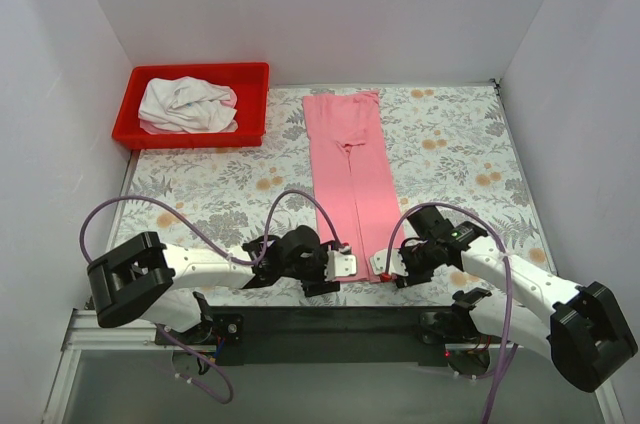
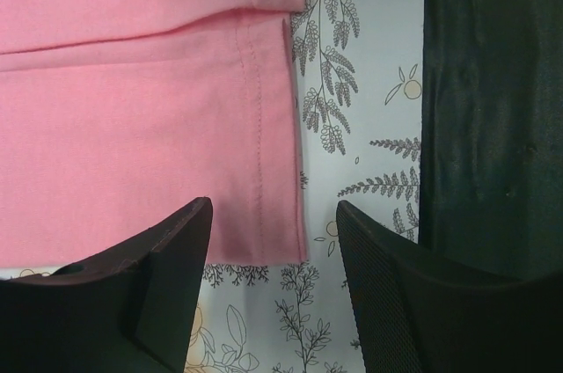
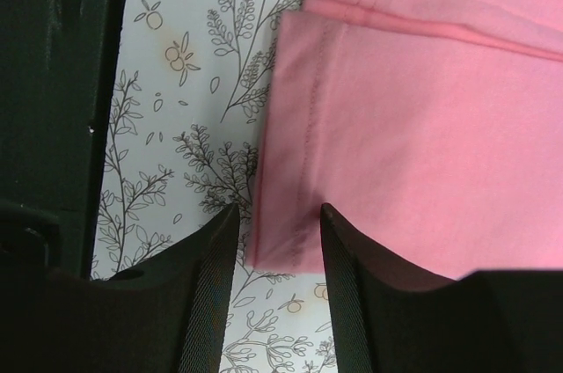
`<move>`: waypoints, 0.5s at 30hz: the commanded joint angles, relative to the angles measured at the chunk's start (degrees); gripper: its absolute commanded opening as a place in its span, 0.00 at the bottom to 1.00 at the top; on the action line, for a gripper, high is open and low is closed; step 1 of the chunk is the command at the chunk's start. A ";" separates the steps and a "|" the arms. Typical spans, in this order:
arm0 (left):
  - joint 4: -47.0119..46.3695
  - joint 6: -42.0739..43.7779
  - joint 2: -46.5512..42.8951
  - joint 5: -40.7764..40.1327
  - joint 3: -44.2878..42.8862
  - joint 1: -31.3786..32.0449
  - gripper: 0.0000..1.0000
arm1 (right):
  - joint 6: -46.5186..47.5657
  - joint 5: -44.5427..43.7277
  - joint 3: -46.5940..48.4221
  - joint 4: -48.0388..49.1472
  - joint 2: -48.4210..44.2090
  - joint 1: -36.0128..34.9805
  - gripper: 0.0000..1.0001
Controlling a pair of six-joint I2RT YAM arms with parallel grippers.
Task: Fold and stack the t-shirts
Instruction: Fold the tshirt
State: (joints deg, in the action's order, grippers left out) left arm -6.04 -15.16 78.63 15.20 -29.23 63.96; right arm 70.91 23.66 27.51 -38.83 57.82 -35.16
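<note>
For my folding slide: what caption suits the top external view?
Left gripper and right gripper, fingers open, flank the near hem of the folded pink trousers; white t-shirt crumpled in the red bin.

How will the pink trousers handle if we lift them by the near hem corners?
Likely floppy: the pink trousers lie flat in soft layered folds, so the middle should sag between the left gripper and right gripper. Probably light; the cloth looks thin at the stitched hem. The overlapped layers may slide apart unless both are pinched.
</note>
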 commanded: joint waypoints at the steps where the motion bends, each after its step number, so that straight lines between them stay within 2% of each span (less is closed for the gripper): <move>1: -1.87 1.53 0.99 -0.61 1.11 0.20 0.57 | 1.24 -0.28 -1.31 -0.02 0.80 -0.44 0.48; 4: -1.52 2.06 2.84 -2.45 1.81 0.28 0.53 | 1.25 -1.42 -2.54 0.77 1.94 -0.96 0.47; 7: -0.21 2.76 2.49 -2.02 1.81 0.28 0.39 | -0.16 -3.09 -3.42 2.44 3.43 -1.84 0.45; 8: 0.67 2.85 2.49 -2.02 1.81 0.28 0.39 | -0.68 -3.09 -3.69 2.70 3.70 -2.37 0.43; 12: 2.70 3.81 1.88 -2.19 2.16 0.28 0.25 | -3.93 -4.94 -4.13 5.16 5.28 -4.39 0.32; 13: 2.88 3.99 1.88 -2.54 2.60 0.28 0.24 | -4.55 -5.29 -4.04 5.86 5.72 -4.92 0.26; 15: 3.32 4.00 2.49 -3.24 2.43 0.20 0.22 | -6.22 -6.08 -3.95 6.48 6.77 -5.36 0.20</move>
State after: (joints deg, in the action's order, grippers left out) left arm -7.57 -12.82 80.79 14.48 -28.21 63.99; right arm 67.40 22.59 26.85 -33.74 61.14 -39.35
